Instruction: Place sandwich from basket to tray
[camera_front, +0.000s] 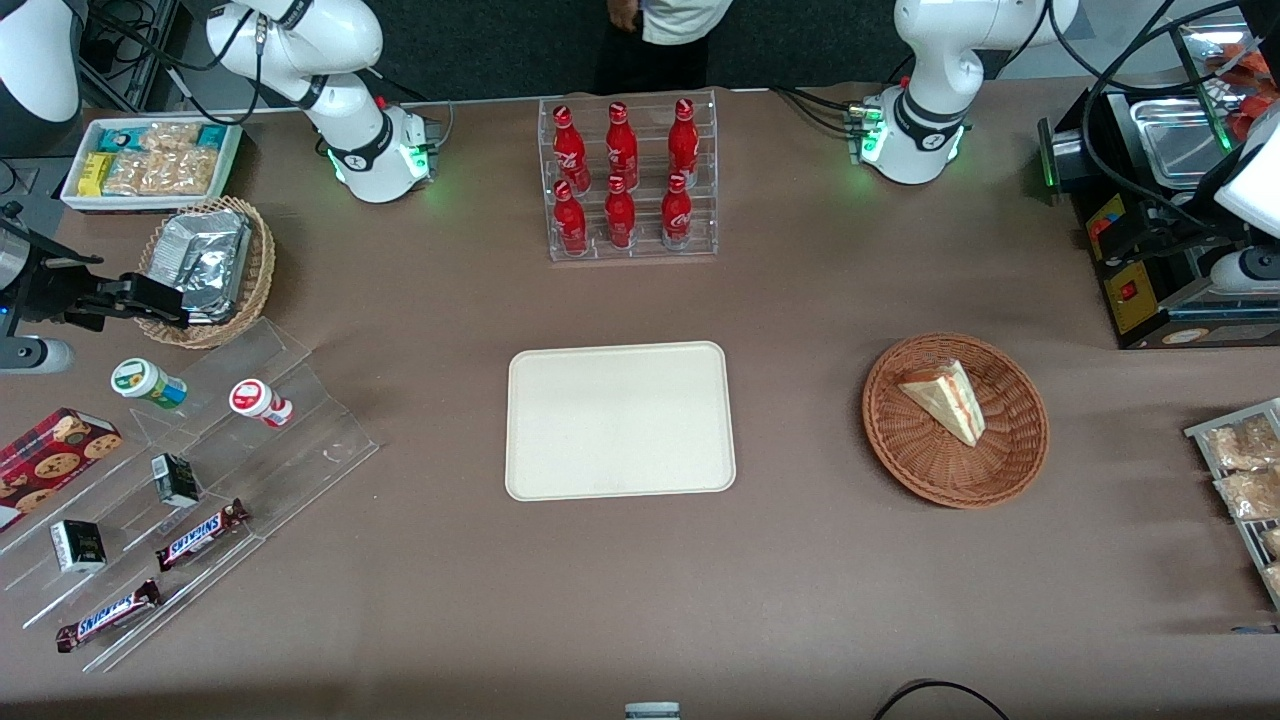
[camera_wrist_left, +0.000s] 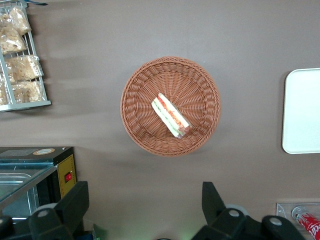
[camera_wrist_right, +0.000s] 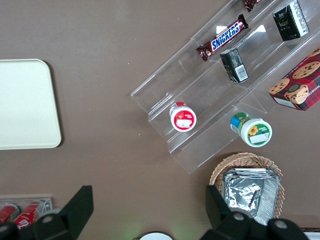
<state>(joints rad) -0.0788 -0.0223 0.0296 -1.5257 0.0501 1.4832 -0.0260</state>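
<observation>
Lying on its side in the middle of the reddish-brown wicker basket (camera_wrist_left: 170, 106), the sandwich (camera_wrist_left: 170, 115) looks like a light, soft wedge of white bread with red, orange and green filling along its cut edge, seemingly in a clear wrap that may be slippery; I judge it squashes easily and could shed its layers if pinched hard. The best hold is probably across the two flat bread faces near the middle of the wedge, with a gentle squeeze, not on the thin tip or the filling edge. The gripper (camera_wrist_left: 145, 210) hangs high above the table with its fingers (camera_wrist_left: 75, 202) spread wide and holding nothing; the basket sits below and a little ahead of it, so the claw is not yet over the wedge. The woven bowl has a sloping ribbed floor, so one fingertip may catch on the weave on the way down. The cream tray (camera_front: 620, 420) lies flat and bare, well apart from the claw toward the parked arm's end, with open brown tablecloth (camera_front: 800, 560) between it and the basket. Close by the claw stand a black appliance (camera_wrist_left: 35, 172) and a wire rack of snack bags (camera_wrist_left: 20, 55), so I would keep the lift straight up before swinging across
</observation>
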